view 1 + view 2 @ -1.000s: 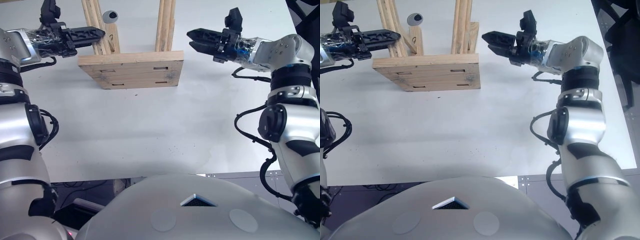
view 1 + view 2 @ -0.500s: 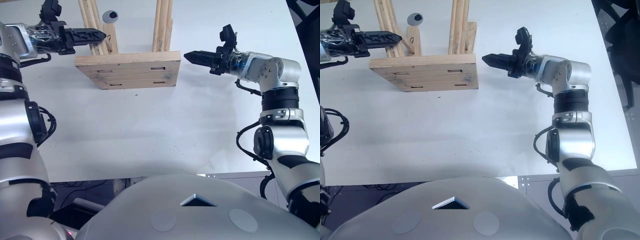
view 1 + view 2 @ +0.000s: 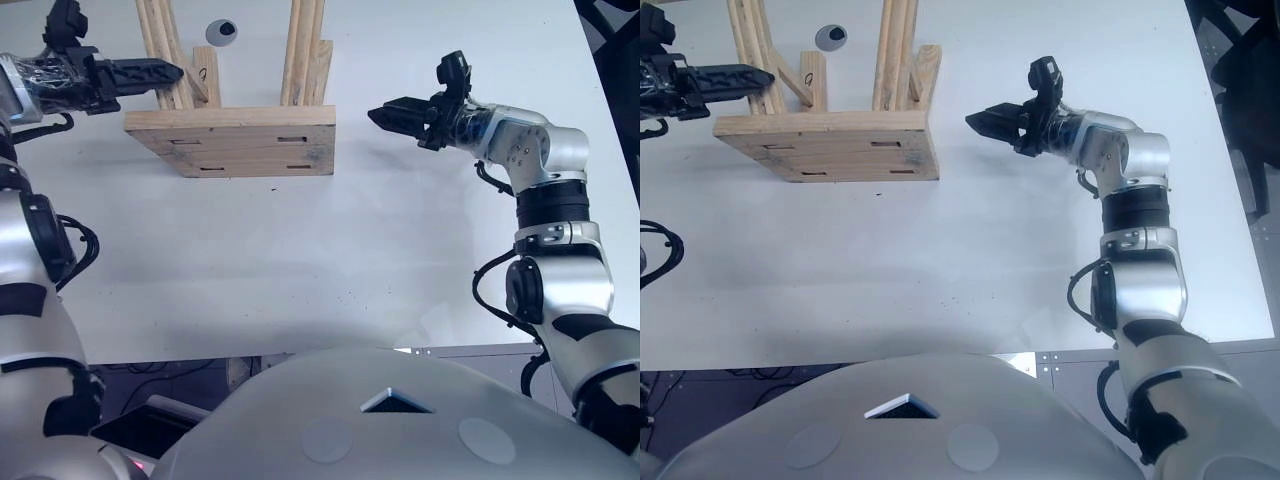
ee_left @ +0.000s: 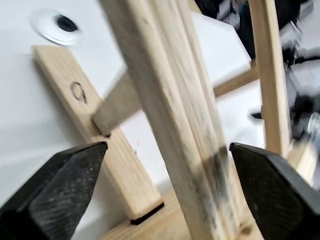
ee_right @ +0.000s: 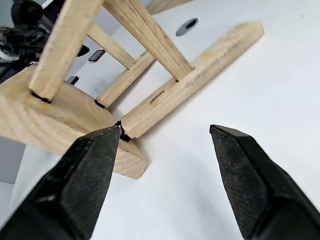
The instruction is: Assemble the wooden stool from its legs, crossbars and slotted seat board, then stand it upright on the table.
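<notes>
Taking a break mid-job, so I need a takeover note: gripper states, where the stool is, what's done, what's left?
Left gripper: open, fingers straddling a stool leg, not clamped.
Right gripper: open, hovering off the seat board's right edge, touching nothing.
Stool: looks assembled, lying on its side on the table, legs pointing away.
Left: stand it upright.

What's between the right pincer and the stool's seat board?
Nothing but a bare stretch of white table separates the right pincer from the seat board, as the left eye view shows.
</notes>
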